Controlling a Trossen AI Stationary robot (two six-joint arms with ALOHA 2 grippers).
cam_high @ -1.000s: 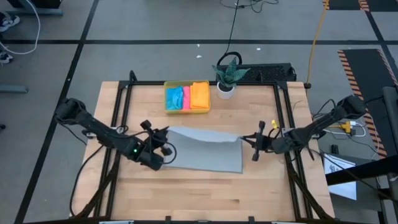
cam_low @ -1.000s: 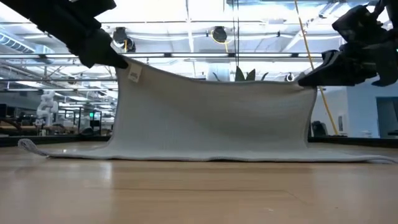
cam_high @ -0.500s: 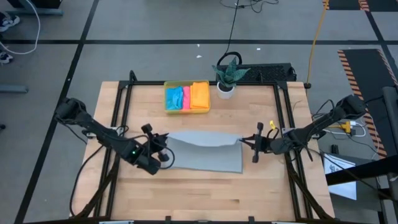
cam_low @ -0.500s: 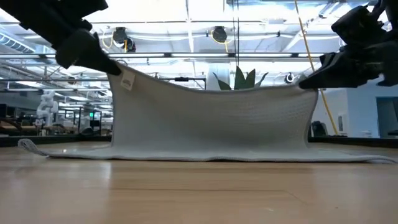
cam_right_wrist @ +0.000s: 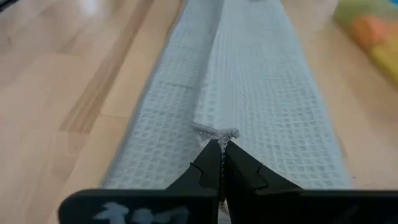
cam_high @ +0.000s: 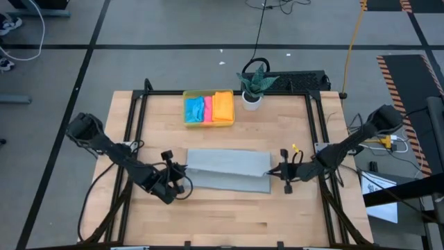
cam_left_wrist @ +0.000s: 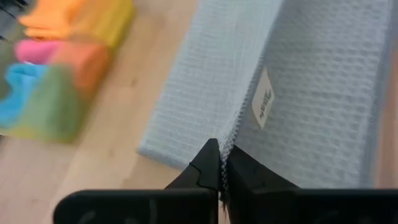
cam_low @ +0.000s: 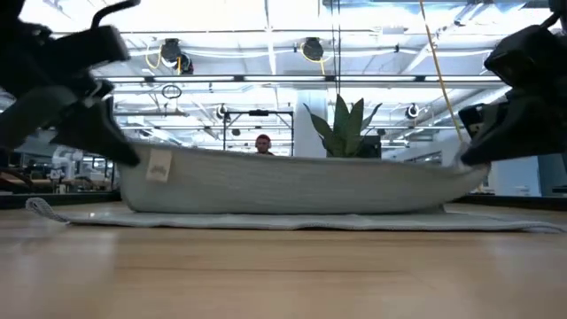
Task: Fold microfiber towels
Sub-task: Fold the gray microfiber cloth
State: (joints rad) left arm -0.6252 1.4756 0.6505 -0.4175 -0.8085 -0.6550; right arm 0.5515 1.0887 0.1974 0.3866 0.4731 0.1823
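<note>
Grey towel [cam_high: 225, 169] spans lengthwise between both grippers: left gripper [cam_high: 179, 182] and right gripper [cam_high: 276, 173] each pinch shut on a corner of its lifted edge, held low over its table-bound half.

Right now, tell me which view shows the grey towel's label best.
The left wrist view: the label sits large on the grey towel, just beyond the left tool. The low view shows it small; the high and right wrist views don't show it.
</note>
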